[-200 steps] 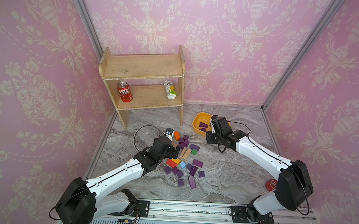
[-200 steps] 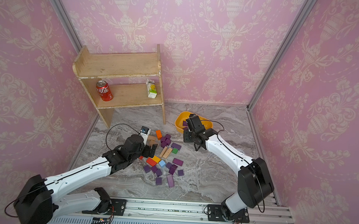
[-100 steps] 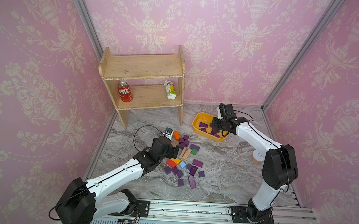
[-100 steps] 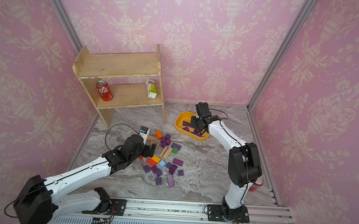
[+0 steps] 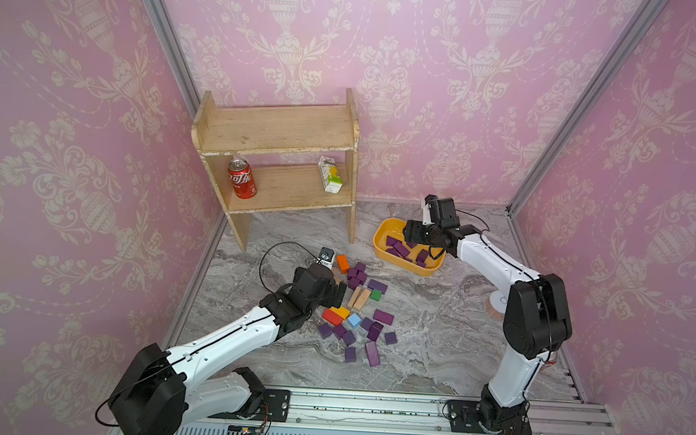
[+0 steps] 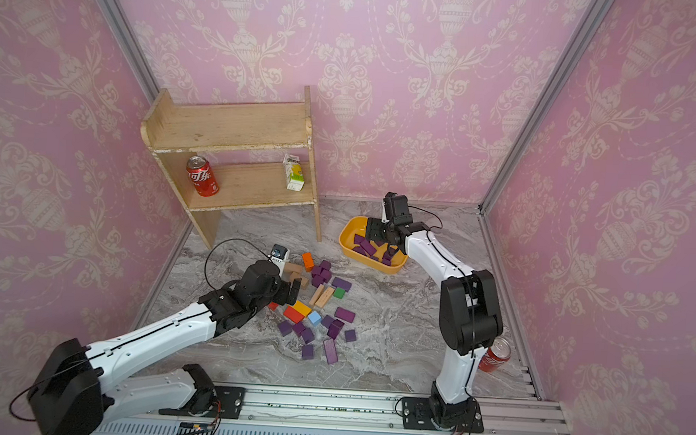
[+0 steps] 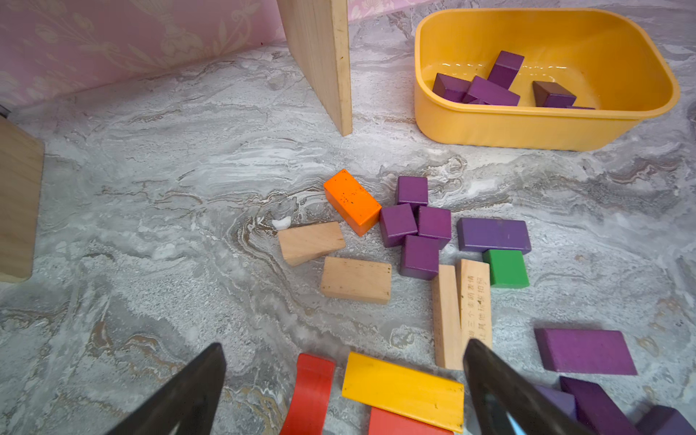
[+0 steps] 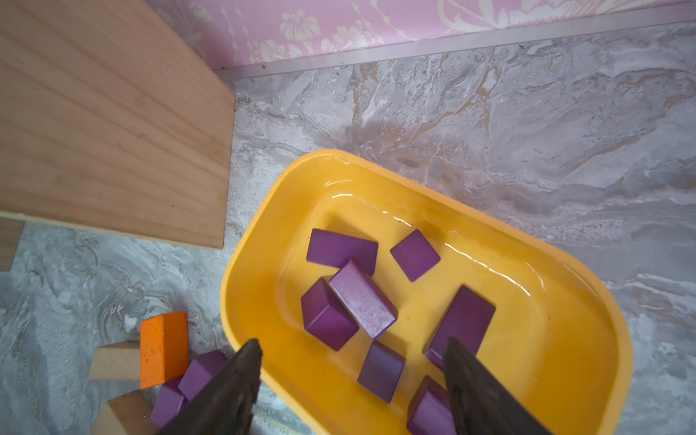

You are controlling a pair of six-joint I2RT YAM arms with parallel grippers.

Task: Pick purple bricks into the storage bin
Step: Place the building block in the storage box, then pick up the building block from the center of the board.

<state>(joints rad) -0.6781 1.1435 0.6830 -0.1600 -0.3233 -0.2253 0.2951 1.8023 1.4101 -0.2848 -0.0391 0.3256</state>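
Purple bricks: some lodged in the storage bin beneath the spread, empty right pincer, most scattered on the desk; hazard: the yellow block, apparently nearest, may be seized by the spread left pincer.

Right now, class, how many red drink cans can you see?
2. One red can stands on the wooden shelf's lower tier; the other can sits near the right arm, partly hidden behind it. None else shows.
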